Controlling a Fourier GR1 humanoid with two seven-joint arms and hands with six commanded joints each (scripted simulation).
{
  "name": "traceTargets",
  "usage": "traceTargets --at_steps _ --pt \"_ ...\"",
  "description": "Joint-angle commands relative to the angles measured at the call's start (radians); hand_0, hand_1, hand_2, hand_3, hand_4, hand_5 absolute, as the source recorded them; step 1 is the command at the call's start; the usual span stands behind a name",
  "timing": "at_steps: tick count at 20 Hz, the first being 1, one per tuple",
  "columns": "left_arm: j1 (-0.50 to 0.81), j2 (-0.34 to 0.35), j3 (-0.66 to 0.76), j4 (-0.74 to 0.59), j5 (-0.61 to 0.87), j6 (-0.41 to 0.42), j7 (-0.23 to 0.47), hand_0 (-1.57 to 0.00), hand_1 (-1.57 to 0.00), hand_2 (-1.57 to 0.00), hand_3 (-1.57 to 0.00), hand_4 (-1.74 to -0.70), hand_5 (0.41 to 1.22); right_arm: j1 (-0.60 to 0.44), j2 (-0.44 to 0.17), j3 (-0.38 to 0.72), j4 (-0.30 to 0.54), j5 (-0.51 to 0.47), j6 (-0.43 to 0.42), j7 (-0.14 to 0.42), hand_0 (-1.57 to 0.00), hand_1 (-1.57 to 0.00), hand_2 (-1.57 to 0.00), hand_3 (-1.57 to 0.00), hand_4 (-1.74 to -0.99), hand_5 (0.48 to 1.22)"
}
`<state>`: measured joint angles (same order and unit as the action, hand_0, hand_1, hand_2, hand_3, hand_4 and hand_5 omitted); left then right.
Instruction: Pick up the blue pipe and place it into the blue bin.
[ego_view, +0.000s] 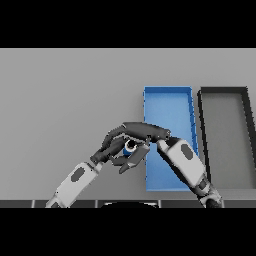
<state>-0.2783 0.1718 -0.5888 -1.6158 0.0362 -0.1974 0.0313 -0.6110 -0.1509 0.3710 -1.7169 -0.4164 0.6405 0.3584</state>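
Note:
The blue pipe (129, 146) is a short blue tube with a pale end, just left of the blue bin (168, 100). My right hand (149, 131) reaches in over the bin's left wall, and its fingers and thumb curl round the pipe from above. My left hand (109, 147) comes in from the lower left and holds the pipe from its left side. The two hands overlap, and most of the pipe is hidden between them. The bin is a long, shallow blue tray, and my right forearm covers its near part.
A dark grey bin (224, 95) of about the same shape stands directly right of the blue bin. The grey table (65, 95) stretches away to the left and the back.

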Motion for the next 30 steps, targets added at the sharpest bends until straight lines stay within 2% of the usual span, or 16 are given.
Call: traceTargets --at_steps 1,2,3,4,6,8,11,13,14,15,18,20,21,25,28,30 --pt "-0.008 -0.007 -0.001 0.014 -0.012 0.003 -0.031 -1.57 -1.54 -1.57 -1.21 -1.67 1.221 -0.003 -0.002 0.002 -0.001 -0.021 0.004 0.002 -0.87 -0.88 -0.88 -0.77 -1.486 0.516" --pt "0.002 -0.014 0.006 0.014 0.001 0.002 -0.042 -1.57 -1.55 -1.57 -1.28 -1.68 1.221 -0.004 -0.003 0.003 0.001 -0.035 -0.002 0.015 -1.01 -1.02 -1.02 -0.88 -1.527 0.57" --pt "-0.003 -0.028 0.014 0.026 0.018 -0.004 -0.059 -1.57 -1.55 -1.57 -1.34 -1.69 1.221 -0.009 0.01 0.006 0.012 -0.059 -0.013 0.024 -1.12 -1.13 -1.13 -1.02 -1.498 0.638" --pt "-0.003 -0.034 0.024 0.033 0.04 -0.017 -0.07 -1.57 -1.56 -1.57 -1.39 -1.7 1.221 -0.011 0.019 0.008 0.019 -0.065 -0.02 0.024 -1.21 -1.22 -1.22 -1.13 -1.474 0.755" --pt "0.001 -0.048 0.035 0.036 0.054 -0.02 -0.084 -1.57 -1.56 -1.57 -1.45 -1.72 1.221 -0.012 0.024 0.008 0.013 -0.049 -0.021 0.011 -1.34 -1.34 -1.34 -1.29 -1.445 0.923" --pt "0.003 -0.044 0.033 0.035 0.044 -0.031 -0.083 -1.57 -1.57 -1.57 -1.5 -1.72 1.221 -0.001 0.012 0.019 -0.004 0.008 0.005 -0.038 -1.42 -1.43 -1.43 -1.39 -1.435 1.03" --pt "-0.005 -0.048 0.037 0.024 0.043 -0.037 -0.031 -1.57 -1.57 -1.57 -1.53 -1.73 1.221 0.003 0.012 0.021 -0.002 0.026 0.017 -0.076 -1.5 -1.5 -1.5 -1.48 -1.455 1.123" --pt "-0.014 -0.049 0.039 0.023 0.04 -0.04 -0.014 -1.57 -1.57 -1.57 -1.55 -1.73 1.221 0.004 0.019 0.012 0.0 -0.015 0.022 -0.056 -1.52 -1.52 -1.52 -1.51 -1.47 1.158" --pt "-0.011 -0.049 0.043 0.021 0.039 -0.04 -0.028 -1.57 -1.57 -1.57 -1.44 -1.72 1.221 0.004 0.02 0.004 -0.004 -0.023 0.019 -0.051 -1.53 -1.53 -1.53 -1.52 -1.475 1.171" --pt "-0.015 -0.045 0.046 0.028 0.028 -0.041 -0.033 -1.57 -1.51 -1.46 -1.47 -1.66 1.221 0.01 0.025 0.005 -0.002 -0.006 0.014 -0.062 -1.54 -1.54 -1.54 -1.53 -1.478 1.181" --pt "0.003 -0.019 0.034 0.007 -0.017 -0.075 -0.043 -0.84 -0.79 -0.76 -0.77 -1.32 1.221 0.018 0.027 0.008 -0.011 0.01 0.018 -0.062 -1.56 -1.56 -1.56 -1.55 -1.484 1.201" --pt "-0.004 -0.017 0.04 0.025 -0.061 -0.104 -0.097 -0.53 -0.51 -0.49 -0.49 -1.14 1.221 0.019 0.036 0.005 -0.024 0.009 0.003 -0.036 -1.56 -1.56 -1.56 -1.56 -1.486 1.208" --pt "-0.022 -0.02 0.049 0.032 -0.086 -0.103 -0.105 -0.43 -0.41 -0.39 -0.39 -1.07 1.15 -0.001 0.049 0.001 -0.014 0.02 -0.011 -0.018 -1.56 -1.56 -1.56 -1.56 -1.487 1.211" --pt "-0.008 -0.026 0.05 0.039 -0.118 -0.086 -0.079 -0.17 -0.17 -0.16 -0.16 -0.9 0.836 0.018 0.051 -0.009 -0.03 0.021 -0.011 -0.014 -1.57 -1.57 -1.57 -1.57 -1.488 1.217" --pt "0.01 -0.042 0.056 0.034 -0.092 -0.082 -0.039 -0.09 -0.08 -0.08 -0.08 -0.87 0.697 0.033 0.07 -0.008 -0.021 0.06 -0.002 -0.045 -1.57 -1.57 -1.57 -1.57 -1.487 1.219" --pt "0.007 -0.05 0.072 0.042 -0.076 -0.074 -0.001 -0.06 -0.05 -0.05 -0.05 -0.88 0.654 0.037 0.074 -0.012 -0.034 0.063 -0.004 -0.051 -1.57 -1.57 -1.57 -1.57 -1.488 1.22"
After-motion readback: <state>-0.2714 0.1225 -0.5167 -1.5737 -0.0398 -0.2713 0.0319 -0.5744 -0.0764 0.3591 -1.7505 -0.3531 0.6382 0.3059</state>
